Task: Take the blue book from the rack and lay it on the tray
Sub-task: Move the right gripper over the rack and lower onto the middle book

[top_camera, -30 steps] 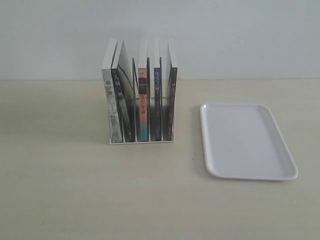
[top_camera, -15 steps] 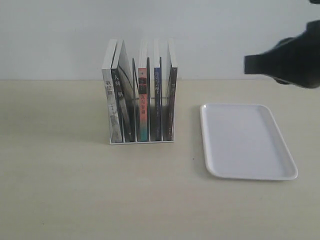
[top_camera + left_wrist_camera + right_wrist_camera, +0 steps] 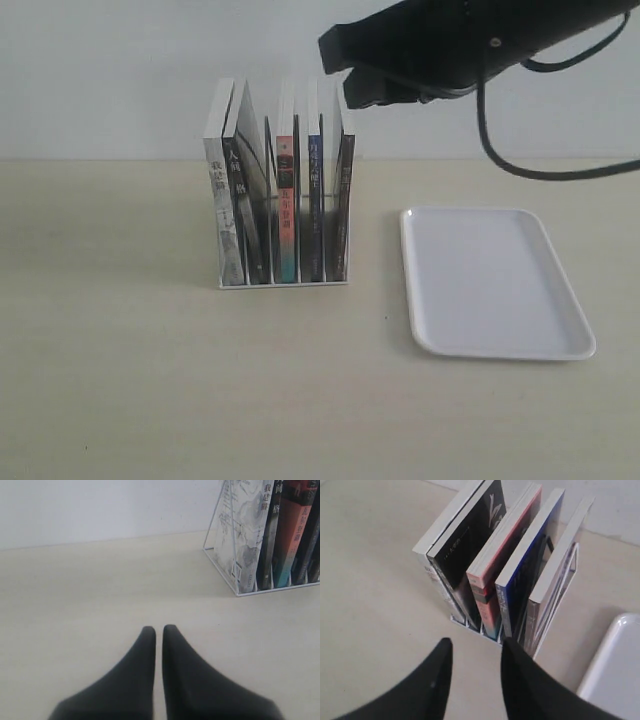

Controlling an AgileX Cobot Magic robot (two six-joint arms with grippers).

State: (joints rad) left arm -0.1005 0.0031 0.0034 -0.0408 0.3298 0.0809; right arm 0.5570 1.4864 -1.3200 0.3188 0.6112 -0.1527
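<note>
The blue book [image 3: 315, 200] stands upright in the white wire rack [image 3: 283, 284], second slot from the right, between the red-and-teal-spined book [image 3: 285, 205] and a dark book. The white tray [image 3: 495, 340] lies bare to the right of the rack. My right gripper [image 3: 345, 75] hovers above the rack's right side; in its wrist view it [image 3: 475, 647] is open, empty, and looks down on the blue book [image 3: 532, 570] and the rack [image 3: 568, 575]. My left gripper [image 3: 159, 629] is shut on nothing, low over the table, left of the rack [image 3: 219, 565]. It is out of the exterior view.
Several other books fill the rack, among them a grey-white one [image 3: 222, 210] and a black one [image 3: 250, 200] at the left. A pale wall stands behind the table. A black cable [image 3: 520, 160] hangs from the right arm above the tray.
The right arm has swept in from the upper right and now reaches over the rack's top. Books, rack and tray have not moved.
</note>
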